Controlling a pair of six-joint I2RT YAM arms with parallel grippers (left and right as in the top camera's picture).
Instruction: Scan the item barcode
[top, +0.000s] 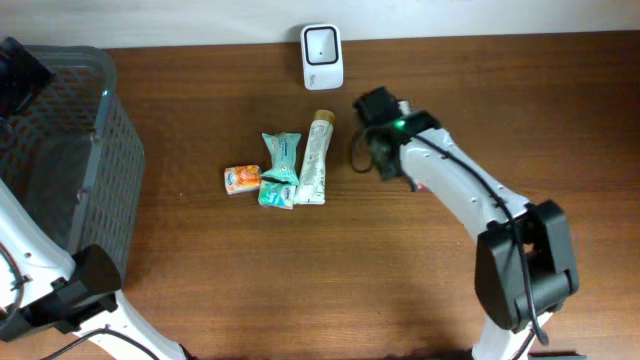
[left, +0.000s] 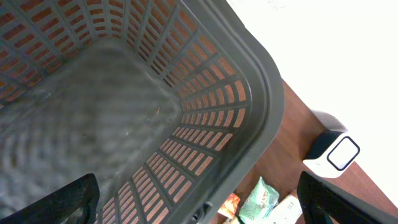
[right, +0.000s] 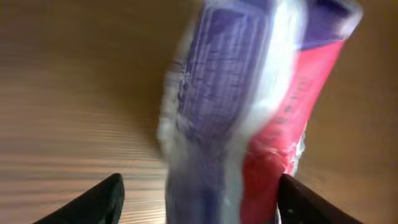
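- Big grey basket (left: 249, 93) fills most of the left wrist view, right under the camera. It has walls full of little holes. From above it sits at the left edge of the brown table (top: 200, 290).
- Left gripper (left: 198, 180) hangs over the basket. Its two black fingers (left: 68, 199) are spread wide, with nothing in between them.
- Left arm (top: 60, 290) comes in from the bottom left corner, beside the basket.
- Next comes a small pile in the middle of the table, between the basket and the right arm.
- An orange pack (top: 241, 179) is on the left of the pile.
- Two green packs (top: 281, 150) lie touching each other beside it, one nearer the back.
- A white tube (top: 316, 160) with a tan cap lies on the right of the pile, touching the green packs. Its cap points to the back.
- White scanner (top: 322, 55) stands at the back edge of the table, just behind the pile.
- Right arm (top: 450, 175) reaches in from the bottom right. Its dark end is near the scanner, a bit to the right of the tube.
- Right gripper (right: 200, 180) has its fingers (right: 93, 199) standing apart.
- A purple, white and red packet (right: 249, 112) is between those fingers, over bare table. It looks blurry. The finger on the left of that view does not touch it. From above, the arm covers the packet.
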